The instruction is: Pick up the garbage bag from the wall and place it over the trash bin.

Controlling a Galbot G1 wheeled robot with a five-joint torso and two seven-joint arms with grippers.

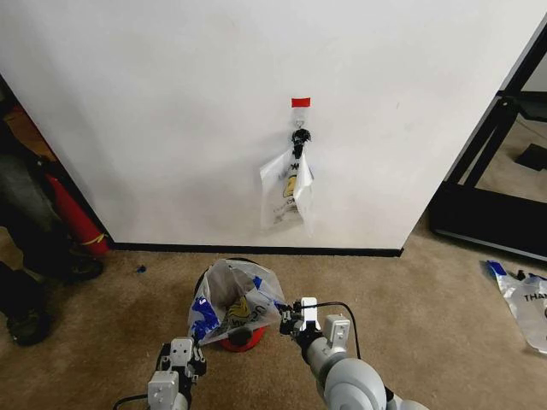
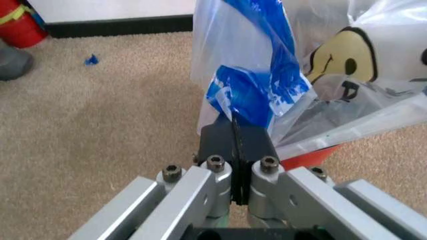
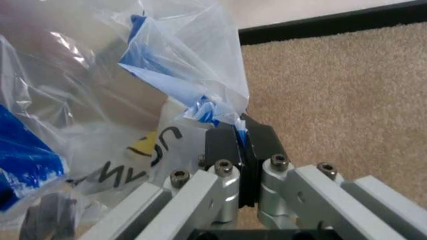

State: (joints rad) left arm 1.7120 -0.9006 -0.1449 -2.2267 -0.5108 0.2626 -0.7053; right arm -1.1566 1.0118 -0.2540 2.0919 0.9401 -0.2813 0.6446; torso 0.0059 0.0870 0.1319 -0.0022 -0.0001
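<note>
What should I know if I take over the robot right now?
Left claw: shut on the bag's blue edge.
Right claw: shut on the bag's other side.
The bag is off the wall, held open between both claws over the bin.
Spare bags hang on the hook.
Done: bag fetched and spread.
Left: settle it over the rim and let go.

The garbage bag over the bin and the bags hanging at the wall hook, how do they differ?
The garbage bag is spread open over the trash bin, while the bags at the black hook hang bunched and flat. The garbage bag is pinched at its edges by the left hand and the right hand; the hook bags are untouched. Both are see-through plastic with yellow and dark print.
</note>
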